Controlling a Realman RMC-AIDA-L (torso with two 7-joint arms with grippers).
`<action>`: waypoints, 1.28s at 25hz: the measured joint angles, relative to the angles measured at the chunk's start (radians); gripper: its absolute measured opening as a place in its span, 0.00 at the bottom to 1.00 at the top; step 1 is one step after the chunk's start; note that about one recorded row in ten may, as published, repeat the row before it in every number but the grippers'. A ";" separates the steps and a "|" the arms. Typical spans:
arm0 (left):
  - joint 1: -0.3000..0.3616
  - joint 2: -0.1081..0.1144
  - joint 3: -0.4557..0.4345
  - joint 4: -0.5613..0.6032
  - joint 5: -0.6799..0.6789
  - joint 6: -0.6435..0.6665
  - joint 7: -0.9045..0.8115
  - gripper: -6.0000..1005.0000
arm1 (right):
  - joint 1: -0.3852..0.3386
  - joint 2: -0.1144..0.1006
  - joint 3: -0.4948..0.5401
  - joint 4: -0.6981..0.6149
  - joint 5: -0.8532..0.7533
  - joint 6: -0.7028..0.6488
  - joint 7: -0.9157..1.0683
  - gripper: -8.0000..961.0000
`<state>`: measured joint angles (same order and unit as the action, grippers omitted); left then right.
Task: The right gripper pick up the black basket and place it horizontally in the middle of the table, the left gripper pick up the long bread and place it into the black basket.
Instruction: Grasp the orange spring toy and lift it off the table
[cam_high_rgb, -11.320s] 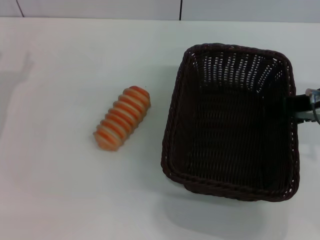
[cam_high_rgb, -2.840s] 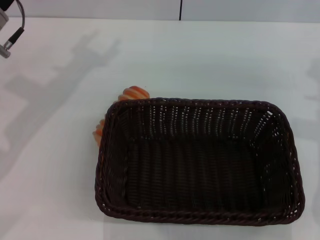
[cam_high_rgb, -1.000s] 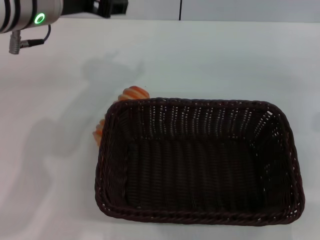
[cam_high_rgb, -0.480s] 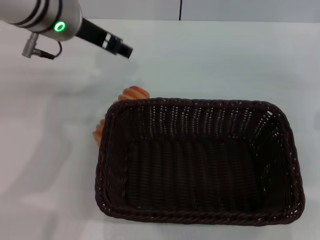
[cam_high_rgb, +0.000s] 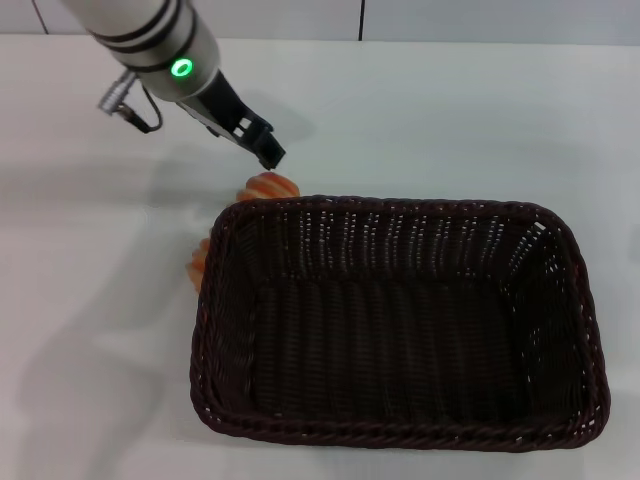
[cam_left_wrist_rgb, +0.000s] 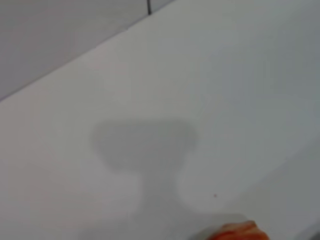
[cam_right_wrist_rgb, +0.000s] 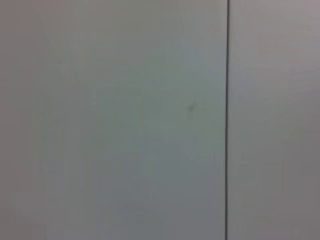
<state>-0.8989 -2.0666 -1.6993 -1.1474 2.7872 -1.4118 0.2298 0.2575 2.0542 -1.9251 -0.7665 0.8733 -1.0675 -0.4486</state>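
Left gripper (cam_high_rgb: 268, 152) hovering just beyond the black basket's (cam_high_rgb: 395, 320) far left corner, above the long bread (cam_high_rgb: 266, 186).

The basket is lying lengthwise on the white table (cam_high_rgb: 450, 120), hiding most of the bread pressed against its left wall. I cannot tell how far the fingers are parted; nothing appears held. Descending, they risk catching the braided rim.

My left arm (cam_high_rgb: 150, 35) is a thick silver-grey cylinder ringed with black bands, and a small round green light (cam_high_rgb: 181, 68) glows on its lower end. Beside that light a grey metal plug (cam_high_rgb: 113, 98) sticks out, with a thin dark cable looping back under the arm. Past the light I narrow into a black wrist that ends in my left gripper (cam_high_rgb: 268, 152), slim and black, with small pale markings along its side.
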 joint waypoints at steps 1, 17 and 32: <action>-0.012 0.000 0.000 0.019 -0.002 0.002 0.000 0.77 | 0.001 -0.004 -0.002 0.000 -0.001 0.000 0.011 0.23; -0.107 -0.004 -0.004 0.201 -0.066 0.073 -0.093 0.77 | 0.009 -0.039 -0.009 0.012 -0.075 0.012 0.118 0.23; -0.124 -0.003 -0.002 0.346 -0.072 0.167 -0.130 0.77 | 0.008 -0.052 -0.009 0.007 -0.134 0.011 0.159 0.23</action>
<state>-1.0232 -2.0693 -1.7018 -0.8017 2.7151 -1.2444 0.0995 0.2651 2.0022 -1.9342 -0.7594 0.7393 -1.0561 -0.2894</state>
